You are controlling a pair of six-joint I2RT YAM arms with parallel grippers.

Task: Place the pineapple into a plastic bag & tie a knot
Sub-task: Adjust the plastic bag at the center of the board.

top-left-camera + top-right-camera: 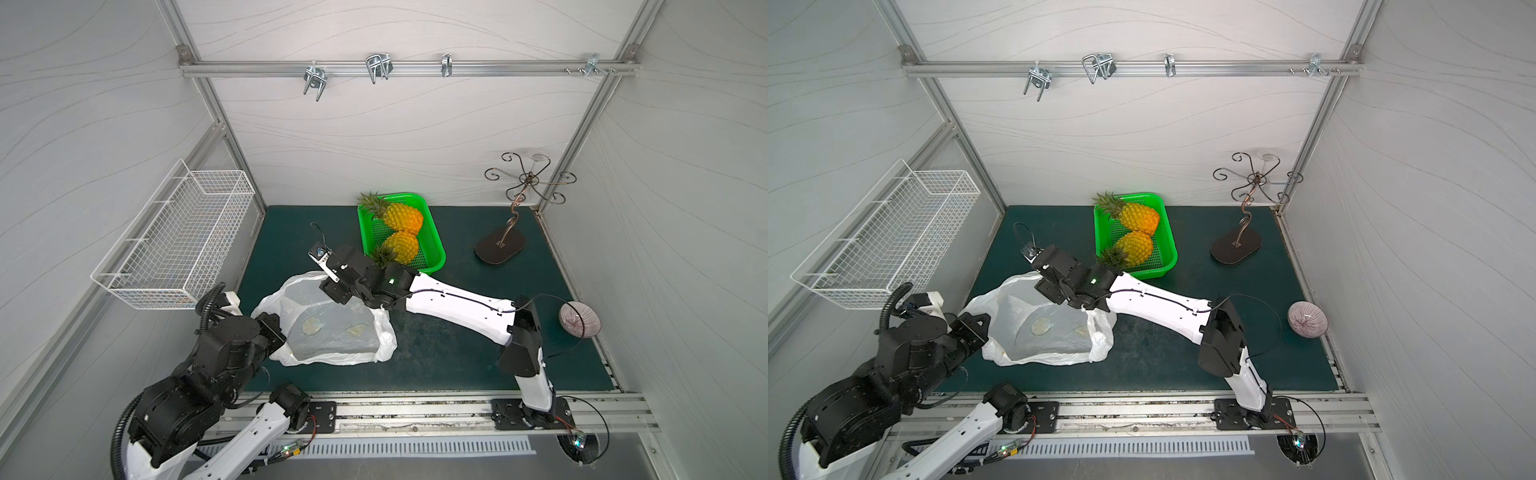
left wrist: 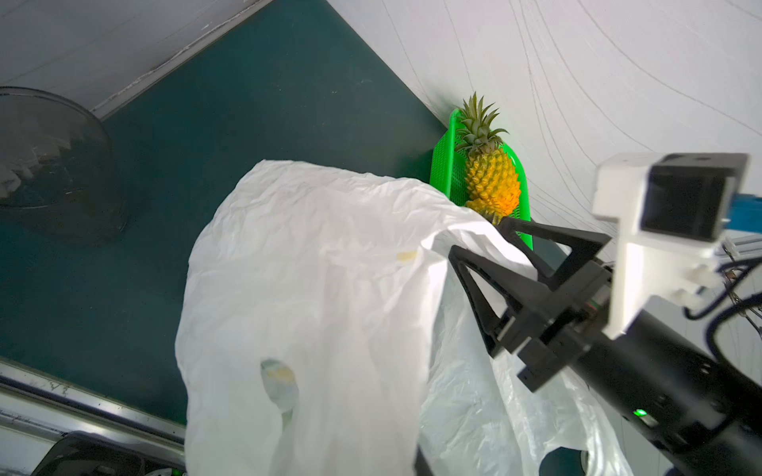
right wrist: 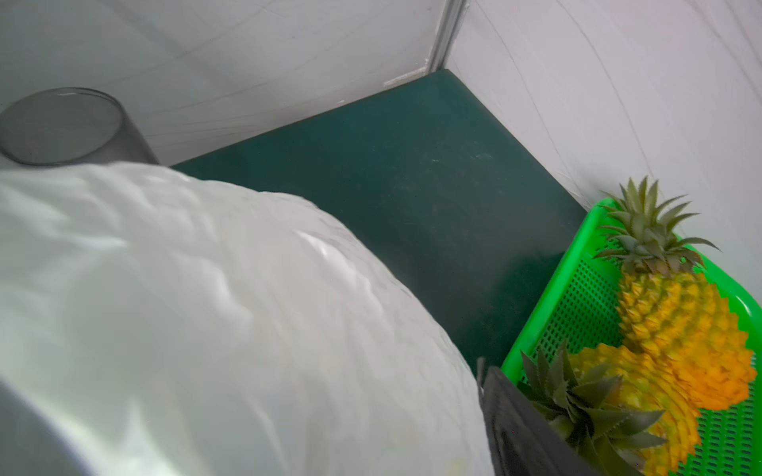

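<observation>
Dark green surface, and the plastic bag sits on it up front, mouth gaping. The green tray behind holds both pineapples. Left pincer is clamped together on the bag's left rim. Right pincer stands apart, one finger against the far rim.

My left fingers pinch the thin translucent white plastic bag, its mouth spread wide on the table. A yellow green-crowned pineapple and a second pineapple lie touching in a green perforated tray, outside the bag.
</observation>
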